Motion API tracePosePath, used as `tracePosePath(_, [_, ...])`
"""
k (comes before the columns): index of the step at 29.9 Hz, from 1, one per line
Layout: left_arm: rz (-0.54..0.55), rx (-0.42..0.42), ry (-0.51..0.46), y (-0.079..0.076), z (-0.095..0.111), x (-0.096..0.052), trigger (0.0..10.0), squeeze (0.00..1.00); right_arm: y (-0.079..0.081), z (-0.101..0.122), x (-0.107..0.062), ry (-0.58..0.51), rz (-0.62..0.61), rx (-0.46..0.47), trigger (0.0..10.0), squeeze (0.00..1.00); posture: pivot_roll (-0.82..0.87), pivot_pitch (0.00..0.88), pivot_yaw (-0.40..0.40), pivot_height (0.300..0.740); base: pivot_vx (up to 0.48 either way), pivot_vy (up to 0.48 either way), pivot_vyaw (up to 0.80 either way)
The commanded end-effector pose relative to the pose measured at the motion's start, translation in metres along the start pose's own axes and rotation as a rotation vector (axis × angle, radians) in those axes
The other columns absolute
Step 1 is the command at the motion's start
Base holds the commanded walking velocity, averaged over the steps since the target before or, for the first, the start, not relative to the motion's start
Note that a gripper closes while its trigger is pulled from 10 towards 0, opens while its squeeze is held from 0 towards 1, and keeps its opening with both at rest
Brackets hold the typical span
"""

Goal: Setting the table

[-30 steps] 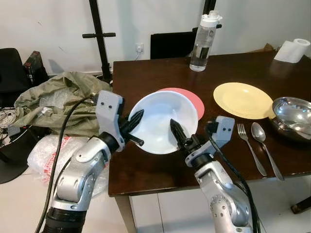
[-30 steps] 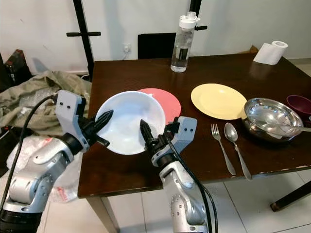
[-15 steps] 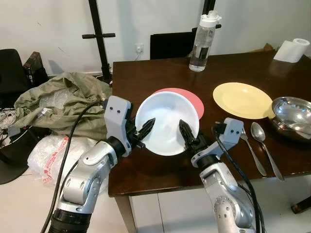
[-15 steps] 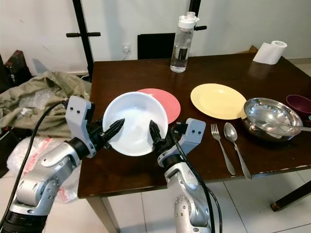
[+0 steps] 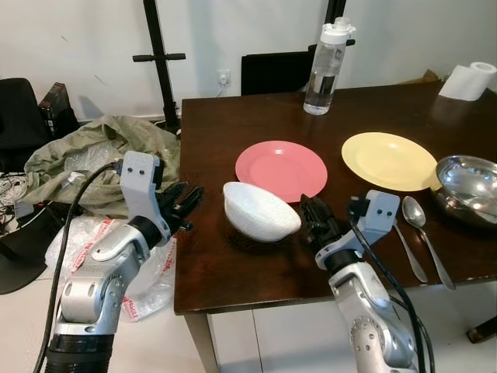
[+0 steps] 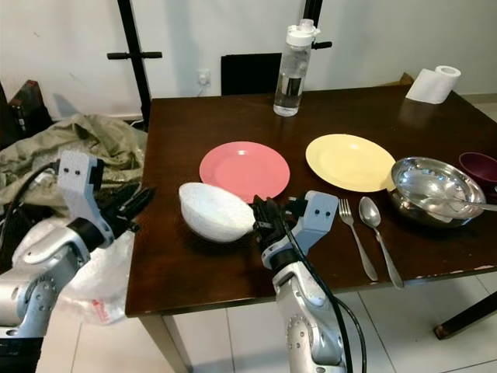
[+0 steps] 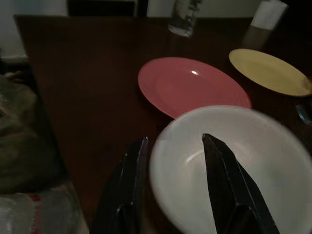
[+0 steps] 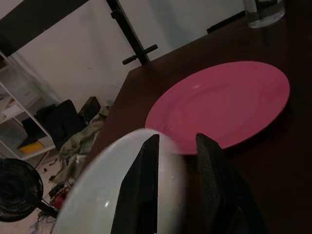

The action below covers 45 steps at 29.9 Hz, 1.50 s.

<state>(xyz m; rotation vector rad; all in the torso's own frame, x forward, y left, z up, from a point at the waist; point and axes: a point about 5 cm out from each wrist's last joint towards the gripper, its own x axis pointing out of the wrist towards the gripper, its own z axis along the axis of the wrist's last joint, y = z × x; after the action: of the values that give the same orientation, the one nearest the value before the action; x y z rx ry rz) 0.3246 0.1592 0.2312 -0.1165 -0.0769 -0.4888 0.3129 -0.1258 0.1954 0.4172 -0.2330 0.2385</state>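
white bowl (image 5: 260, 210) tilted nr table (image 5: 233, 272) front edge | R gripper (image 5: 315, 224) open close beside it | L gripper (image 5: 183, 203) spread, off table's left edge | bowl stiff, slick, breakable—hold at rim

glossy white bowl (image 5: 260, 210), polished dark wood table (image 5: 225, 268), shiny metal bowl (image 5: 468, 181)

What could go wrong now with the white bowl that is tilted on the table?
The white bowl sits tilted near the front edge of the table, so it may rock or slide off. The right gripper is close beside it and the left gripper is apart, so a nudge could tip it.
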Motion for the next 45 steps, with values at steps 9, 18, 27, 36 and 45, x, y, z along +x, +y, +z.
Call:
tracePosePath(9, [0.005,0.015,0.075,-0.008,-0.015,0.008,10.0,0.00,-0.003,-0.003,-0.003,0.010,-0.022,-0.019,10.0,0.00,0.08,0.159,0.116,0.740,0.000,0.000,0.00])
tracePosePath(18, [-0.009,-0.009,0.124,-0.013,-0.015,0.045,10.0,1.00,0.006,-0.004,-0.001,0.019,0.018,-0.044,10.0,0.00,0.07,0.166,0.124,0.740,0.000,0.000,0.00])
tracePosePath(27, [-0.040,-0.077,0.286,-0.014,-0.030,0.062,10.0,1.00,0.018,-0.008,-0.001,0.041,0.075,-0.055,10.0,0.00,0.08,0.179,0.134,0.740,0.000,0.000,0.00])
tracePosePath(36, [-0.046,-0.025,0.378,-0.014,-0.047,0.056,10.0,0.00,0.017,-0.009,-0.003,0.042,0.065,-0.050,10.0,0.00,0.08,0.182,0.136,0.740,0.000,0.000,0.00])
tracePosePath(45, [-0.041,-0.047,0.479,-0.016,-0.075,0.055,0.0,0.00,0.017,-0.009,-0.002,0.042,0.063,-0.052,10.0,0.00,0.08,0.178,0.136,0.740,0.000,0.000,0.00])
